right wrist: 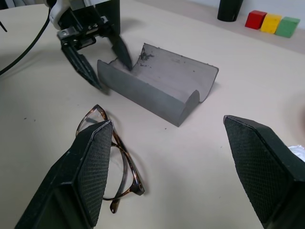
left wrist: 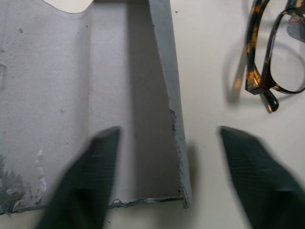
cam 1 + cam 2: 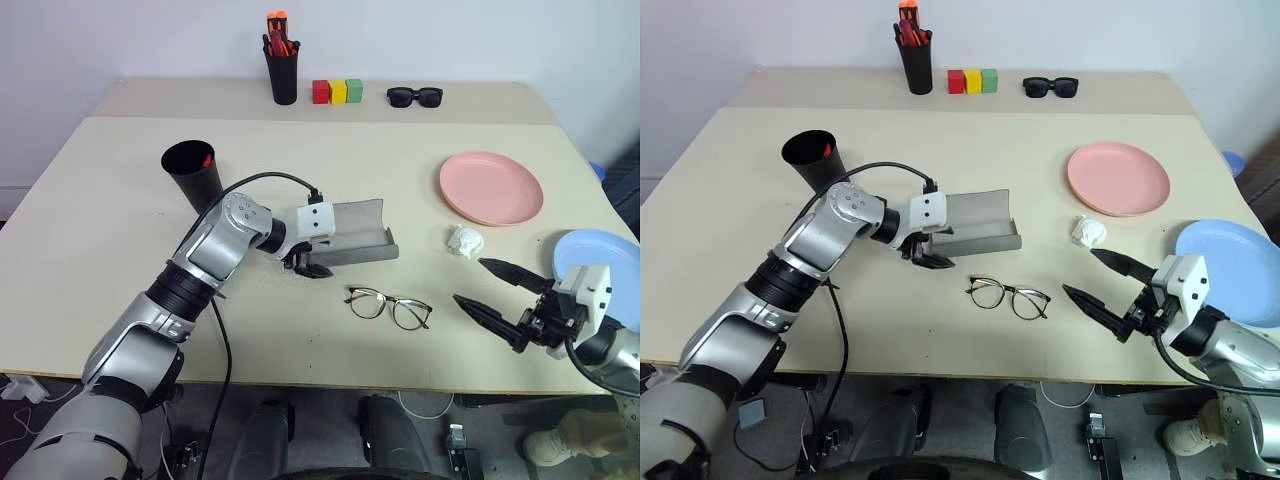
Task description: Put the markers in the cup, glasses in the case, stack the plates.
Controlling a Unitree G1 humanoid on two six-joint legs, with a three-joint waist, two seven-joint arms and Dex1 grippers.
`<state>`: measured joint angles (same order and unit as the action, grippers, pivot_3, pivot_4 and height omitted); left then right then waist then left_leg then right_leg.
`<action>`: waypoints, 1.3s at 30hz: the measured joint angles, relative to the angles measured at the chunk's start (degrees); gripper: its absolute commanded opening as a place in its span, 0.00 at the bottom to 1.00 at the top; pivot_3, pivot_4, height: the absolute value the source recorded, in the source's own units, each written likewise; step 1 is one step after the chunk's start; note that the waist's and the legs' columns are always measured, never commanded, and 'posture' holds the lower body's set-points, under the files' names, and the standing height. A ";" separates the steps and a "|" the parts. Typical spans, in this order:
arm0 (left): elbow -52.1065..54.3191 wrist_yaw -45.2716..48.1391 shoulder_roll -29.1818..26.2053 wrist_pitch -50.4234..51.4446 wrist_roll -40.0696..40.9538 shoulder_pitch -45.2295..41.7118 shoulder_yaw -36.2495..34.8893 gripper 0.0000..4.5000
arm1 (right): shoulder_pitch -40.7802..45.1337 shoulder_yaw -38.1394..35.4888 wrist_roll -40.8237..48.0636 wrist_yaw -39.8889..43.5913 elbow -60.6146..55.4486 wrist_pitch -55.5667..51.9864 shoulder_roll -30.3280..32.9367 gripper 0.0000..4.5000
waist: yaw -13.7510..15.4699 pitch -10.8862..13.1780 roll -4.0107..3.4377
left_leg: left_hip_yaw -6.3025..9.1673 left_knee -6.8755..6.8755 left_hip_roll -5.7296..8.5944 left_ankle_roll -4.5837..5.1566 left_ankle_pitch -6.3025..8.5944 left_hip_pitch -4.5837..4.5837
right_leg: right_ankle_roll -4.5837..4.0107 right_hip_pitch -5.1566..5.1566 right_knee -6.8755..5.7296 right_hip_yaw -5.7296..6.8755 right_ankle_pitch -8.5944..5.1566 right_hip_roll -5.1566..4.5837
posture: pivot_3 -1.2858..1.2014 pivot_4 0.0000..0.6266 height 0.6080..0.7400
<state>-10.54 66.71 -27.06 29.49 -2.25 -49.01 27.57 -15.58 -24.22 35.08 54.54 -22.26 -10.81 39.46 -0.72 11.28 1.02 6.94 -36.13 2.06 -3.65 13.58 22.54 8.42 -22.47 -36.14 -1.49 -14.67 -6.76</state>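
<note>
The grey case lies open in the middle of the table. My left gripper is open at its left end, one finger inside the trough and one outside the front wall. The thin-framed glasses lie folded just in front of the case. My right gripper hovers open to the right of them, holding nothing. The black cup stands at the left with a red marker tip showing inside. At the right are the pink plate and, nearer the table's edge, the blue plate, lying apart.
A crumpled white wad lies in front of the pink plate. Along the back stand a black pen holder with orange-red pens, three coloured blocks and black sunglasses. A black cable loops over my left wrist.
</note>
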 measured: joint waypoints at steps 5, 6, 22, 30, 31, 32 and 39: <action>3.84 -0.34 -1.35 2.24 1.40 0.04 -2.38 0.85 | -2.32 -0.49 0.00 1.45 -0.04 0.51 0.03 0.84 | -0.01 0.00 0.00 | 0.00 0.01 0.00 0.00 0.00 0.00 | 0.00 -0.01 0.00 0.00 0.00 0.00 | 0.52 0.24 1.00; 5.17 -0.68 -1.92 2.99 1.94 0.04 -3.60 0.85 | -2.93 -0.81 0.00 2.03 -0.04 0.66 0.08 0.84 | -0.04 0.00 0.00 | 0.00 0.01 0.00 0.00 0.00 0.00 | 0.00 -0.01 0.00 0.00 0.00 0.00 | 0.52 0.24 1.00; 30.38 14.83 -24.86 6.48 26.46 21.57 -22.26 0.85 | 1.57 5.80 -2.10 5.66 -2.24 -11.91 11.28 0.84 | 0.89 -0.03 -0.04 | -0.06 -0.08 -0.04 0.04 0.03 -0.05 | -0.34 0.15 0.17 -0.03 -0.10 -0.04 | 0.52 0.24 1.00; 35.05 13.24 -26.04 2.08 27.74 29.29 -24.78 0.85 | 12.74 16.66 -5.56 12.83 8.18 -12.32 12.98 0.84 | 0.19 -0.02 -0.05 | -0.09 0.04 -0.06 0.06 0.04 -0.02 | -0.27 0.02 0.11 -0.01 -0.09 -0.03 | 0.52 0.24 1.00; 35.88 12.72 -26.58 1.23 27.74 30.52 -25.85 0.85 | 14.09 18.46 -6.35 14.29 9.78 -11.70 12.99 0.84 | 0.08 -0.02 -0.05 | -0.09 0.01 -0.06 0.06 0.04 -0.04 | -0.27 0.04 0.12 -0.01 -0.09 -0.03 | 0.52 0.24 1.00; 37.25 11.65 -26.91 1.02 27.87 32.85 -26.88 0.85 | 16.79 21.12 -8.19 16.39 12.91 -10.53 13.00 0.84 | -0.50 -0.02 -0.05 | -0.18 0.01 -0.07 0.06 0.04 -0.08 | -0.28 0.05 0.13 -0.06 -0.08 -0.04 | 0.52 0.24 1.00; 41.10 7.11 -26.97 1.09 28.60 36.99 -27.34 0.85 | 30.32 29.98 -12.96 20.46 23.18 -6.98 6.71 0.84 | -0.35 0.00 -0.06 | -0.17 0.01 -0.10 0.06 0.04 -0.08 | -0.26 -0.01 0.04 -0.05 -0.07 -0.01 | 0.52 0.24 1.00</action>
<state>30.56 73.82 -54.03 30.57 26.36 -12.02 0.23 14.74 5.76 22.12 75.00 0.92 -17.79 46.17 -1.07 11.28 0.96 6.77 -36.11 1.95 -3.59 13.62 22.46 8.16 -22.48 -36.10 -1.54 -14.74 -6.77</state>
